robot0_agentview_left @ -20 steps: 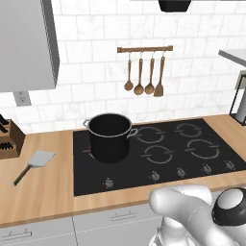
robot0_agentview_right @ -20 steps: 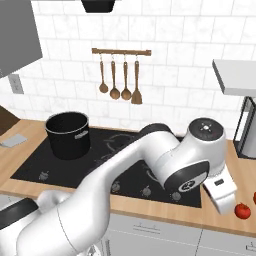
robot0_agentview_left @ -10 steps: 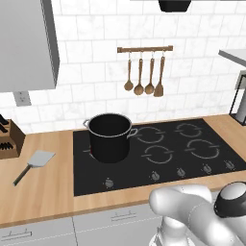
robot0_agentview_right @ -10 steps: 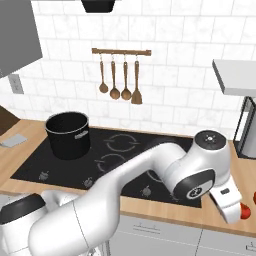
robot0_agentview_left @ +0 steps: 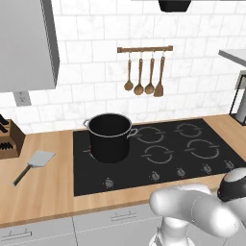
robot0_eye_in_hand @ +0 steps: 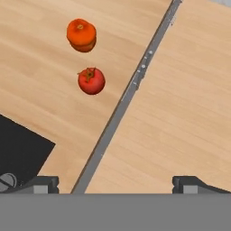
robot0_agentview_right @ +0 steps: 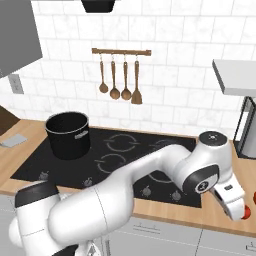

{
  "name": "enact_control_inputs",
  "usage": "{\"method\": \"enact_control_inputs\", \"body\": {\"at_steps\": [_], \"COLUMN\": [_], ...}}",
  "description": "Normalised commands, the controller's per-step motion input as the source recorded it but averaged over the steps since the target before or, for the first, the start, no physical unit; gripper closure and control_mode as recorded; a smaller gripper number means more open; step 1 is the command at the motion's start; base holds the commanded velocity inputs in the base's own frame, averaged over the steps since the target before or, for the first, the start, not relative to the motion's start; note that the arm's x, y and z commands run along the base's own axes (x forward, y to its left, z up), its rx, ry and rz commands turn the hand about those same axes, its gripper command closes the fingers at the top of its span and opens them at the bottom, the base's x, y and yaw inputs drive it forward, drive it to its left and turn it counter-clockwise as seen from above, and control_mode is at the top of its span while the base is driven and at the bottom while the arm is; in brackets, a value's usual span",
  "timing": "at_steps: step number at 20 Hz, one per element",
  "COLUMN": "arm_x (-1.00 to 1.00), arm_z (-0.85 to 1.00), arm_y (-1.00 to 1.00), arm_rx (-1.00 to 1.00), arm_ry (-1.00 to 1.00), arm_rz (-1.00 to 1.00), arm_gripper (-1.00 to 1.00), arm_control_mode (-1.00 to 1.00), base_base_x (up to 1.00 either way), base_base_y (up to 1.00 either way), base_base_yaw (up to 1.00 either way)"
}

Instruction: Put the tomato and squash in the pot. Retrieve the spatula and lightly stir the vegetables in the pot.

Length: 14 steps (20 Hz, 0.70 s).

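- Two vegetables lie on the wooden counter [robot0_eye_in_hand: 40, 54] in the hand view: the red tomato [robot0_eye_in_hand: 91, 80] and, just beside it and apart from it, an orange ribbed squash [robot0_eye_in_hand: 81, 34].
- Both sit beyond the corner of the black cooktop [robot0_eye_in_hand: 20, 144], on the same side of the grey cabinet front that runs diagonally below the counter's front edge.
- The gripper [robot0_eye_in_hand: 116, 182] is spread wide, its two dark fingertips [robot0_eye_in_hand: 43, 182] far apart with nothing between them; the tomato is well ahead of them, untouched.
- From the right base view, the hand [robot0_agentview_right: 231, 200] hangs low over the counter off the cooktop's right front corner, with a sliver of the tomato [robot0_agentview_right: 246, 212] showing red at its far edge.
- Compared with half a second ago, the arm's wrist has rolled further down and toward that corner; a second ago it stood higher, with the tomato plainly clear of it.
- The pot [robot0_agentview_left: 109, 137] stands on the cooktop's left rear burner, unchanged across the frames.
- The spatula [robot0_agentview_left: 33, 164] lies flat on the counter left of the cooktop, blade toward the wall, in the same place as before.
- A knife block [robot0_agentview_left: 7, 140] stands left of the cooktop near the wall, and wooden utensils [robot0_agentview_left: 144, 77] hang on a rail above the cooktop.
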Motion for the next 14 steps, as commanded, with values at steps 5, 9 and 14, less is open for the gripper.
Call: {"method": "enact_control_inputs", "body": {"at_steps": [5,9,14], "arm_x": [0.17,0.08,0.08], "arm_z": [-0.17,-0.12,-0.16], "arm_y": [-0.36,-0.42,-0.20], "arm_rx": [0.01,0.02,0.01], "arm_ry": [0.01,0.00,0.00], "arm_rz": [0.00,0.00,0.01], "arm_gripper": [-1.00,-1.00,-1.00], "arm_control_mode": [-1.00,-1.00,-1.00], "base_base_x": [0.00,0.00,0.00], "base_base_y": [0.00,0.00,0.00], "base_base_yaw": [0.00,0.00,0.00]}}
